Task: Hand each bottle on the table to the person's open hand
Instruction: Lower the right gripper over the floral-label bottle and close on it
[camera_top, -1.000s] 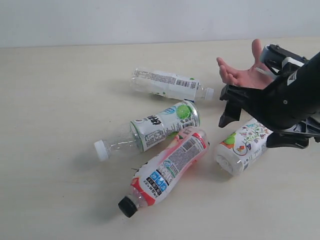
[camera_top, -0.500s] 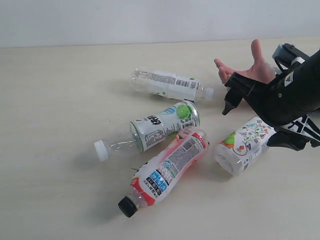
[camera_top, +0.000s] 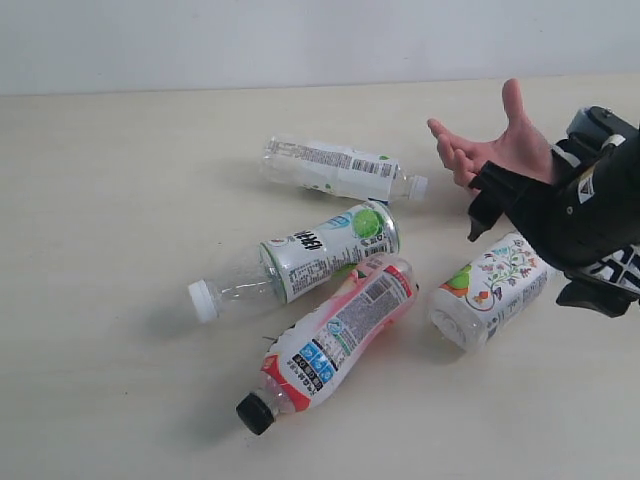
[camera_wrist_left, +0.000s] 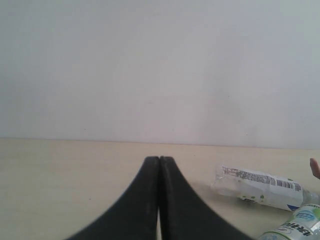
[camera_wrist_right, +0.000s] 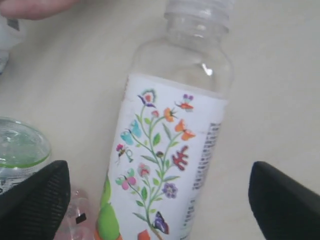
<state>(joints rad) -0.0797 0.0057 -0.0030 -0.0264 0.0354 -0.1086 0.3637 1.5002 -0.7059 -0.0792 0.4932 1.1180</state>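
Note:
Four bottles lie on the table (camera_top: 120, 200). The slim barcode bottle (camera_top: 335, 168) is farthest back, the green-lime bottle (camera_top: 300, 260) is in the middle, and the pink-red bottle (camera_top: 335, 335) with its black cap is nearest. The white floral bottle (camera_top: 490, 290) lies on the right. My right gripper (camera_top: 540, 250) hovers open above the floral bottle (camera_wrist_right: 170, 150), one finger (camera_wrist_right: 35, 195) on each side, not touching it. The person's open hand (camera_top: 495, 145) is just behind. My left gripper (camera_wrist_left: 159, 161) is shut and empty, with the barcode bottle (camera_wrist_left: 260, 182) ahead of it.
The green-lime bottle's base (camera_wrist_right: 20, 145) and part of the pink-red bottle (camera_wrist_right: 75, 215) lie close beside the floral bottle. A fingertip of the hand (camera_wrist_right: 30, 7) shows past the floral bottle's neck. A pale wall (camera_top: 300, 40) stands behind the table.
My right gripper has drawn back to the right, away from the hand, uncovering more of the floral bottle. The hand has barely moved. The bottles have not moved.

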